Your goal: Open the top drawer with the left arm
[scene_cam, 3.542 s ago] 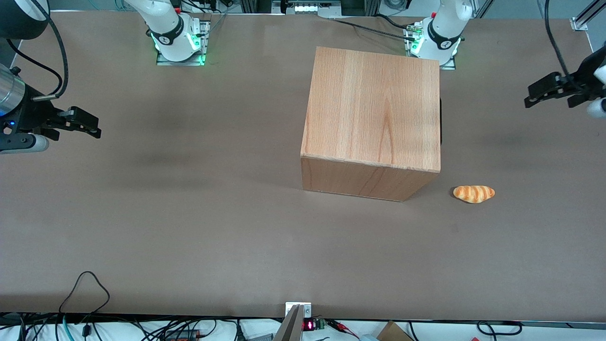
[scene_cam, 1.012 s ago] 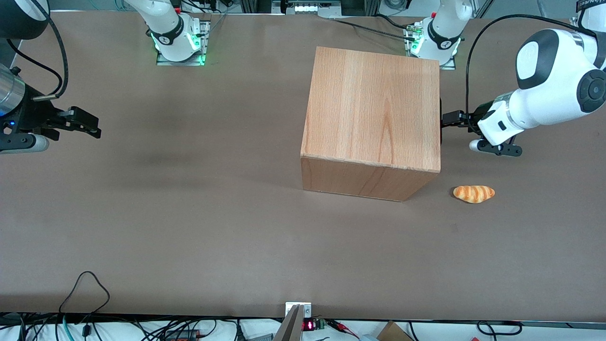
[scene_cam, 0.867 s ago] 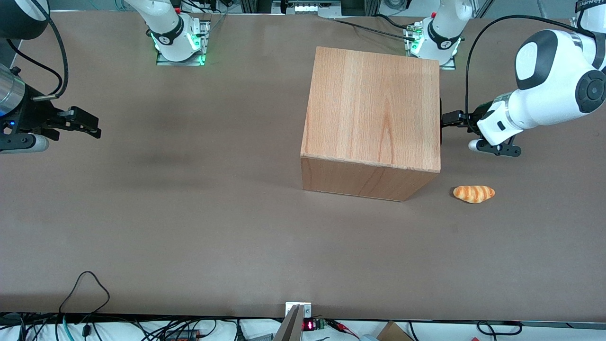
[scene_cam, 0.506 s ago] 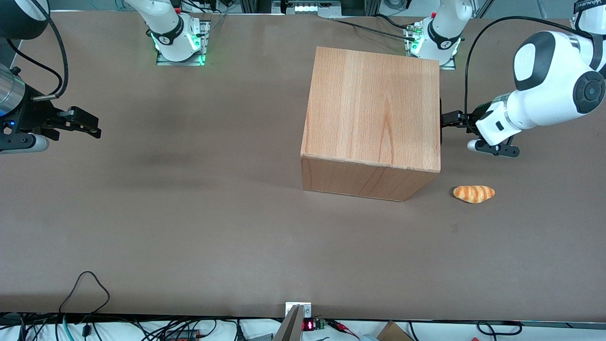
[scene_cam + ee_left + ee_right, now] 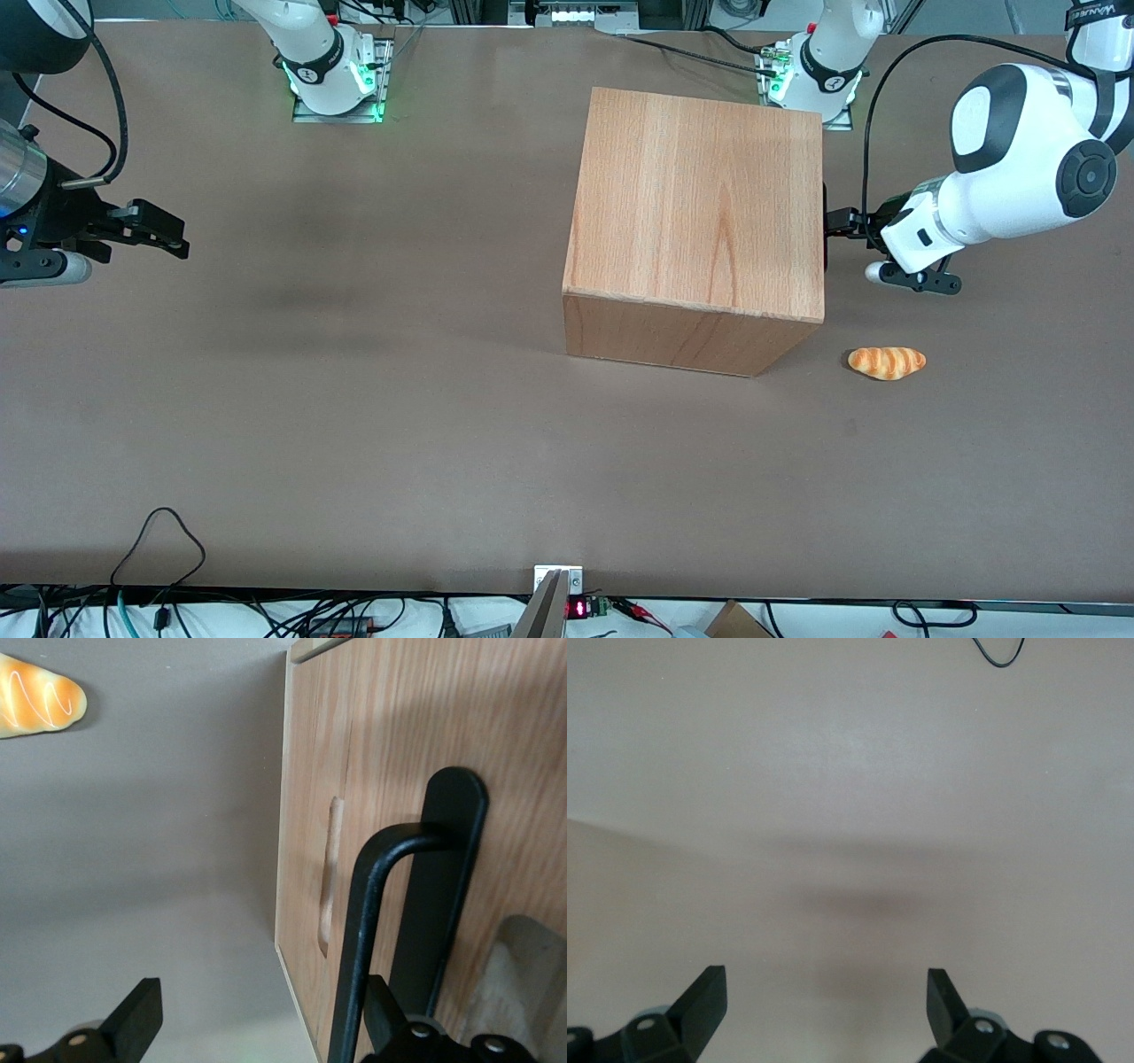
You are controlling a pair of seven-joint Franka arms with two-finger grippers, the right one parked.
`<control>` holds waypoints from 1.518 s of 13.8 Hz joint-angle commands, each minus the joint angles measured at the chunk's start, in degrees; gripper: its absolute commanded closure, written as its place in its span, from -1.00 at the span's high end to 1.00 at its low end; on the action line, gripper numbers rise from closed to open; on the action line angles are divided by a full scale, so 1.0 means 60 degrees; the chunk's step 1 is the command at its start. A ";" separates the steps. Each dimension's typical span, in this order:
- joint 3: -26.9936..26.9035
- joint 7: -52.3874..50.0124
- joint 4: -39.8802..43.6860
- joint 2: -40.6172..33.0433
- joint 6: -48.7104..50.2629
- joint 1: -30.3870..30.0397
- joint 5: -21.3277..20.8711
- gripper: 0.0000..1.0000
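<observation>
Against the frame 3.5 s earlier, the white glossy left arm [image 5: 1019, 177] had swung in from the working arm's end of the worktop. Its black two-finger pincer [image 5: 842, 223], once well apart from the cabinet, now sat at the face of the large plain light-wood cabinet [image 5: 700, 204] that looks toward that end. Over the last half second the change was small: the arm's rounded joints had edged a little closer to the cabinet.

In the left wrist view the pincer [image 5: 257, 992] was spread wide, gripping nothing. One finger [image 5: 133, 1028] hung over bare worktop; the other stood just beside the long black handle [image 5: 452, 815] on the light-wood front panel of the top drawer [image 5: 399, 744]. I could not tell whether finger and handle touched. The drawer sat shut inside the casing, and in the front view nothing stuck out past the cabinet's edge, same as earlier.

A small orange striped bread roll [image 5: 887, 362] lay where it had been, on the worktop nearer the front camera than the pincer, near the cabinet's corner.

The worktop [image 5: 354, 399] was a matte brown sheet. White arm bases with green lights [image 5: 335, 80] stood at its edge farthest from the camera. Black cables [image 5: 159, 540] ran along the near edge.
</observation>
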State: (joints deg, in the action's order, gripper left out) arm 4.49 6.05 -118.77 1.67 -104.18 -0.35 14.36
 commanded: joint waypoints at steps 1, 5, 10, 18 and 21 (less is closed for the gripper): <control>0.0043 0.0223 -0.0243 -0.0015 -0.0317 0.0030 0.0228 1.00; 0.0043 0.0281 -0.0215 0.0043 -0.0303 0.0030 0.0170 1.00; 0.0014 0.0281 -0.0141 0.0058 -0.0303 -0.0073 0.0082 1.00; -0.0074 0.0267 -0.0068 0.0044 -0.0333 -0.0175 -0.0708 1.00; -0.0060 0.0281 0.0064 0.0058 -0.0376 -0.0468 -0.1016 1.00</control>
State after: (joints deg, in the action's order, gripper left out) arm 4.24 6.27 -119.28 2.13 -106.12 -1.74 10.15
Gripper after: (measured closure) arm 0.000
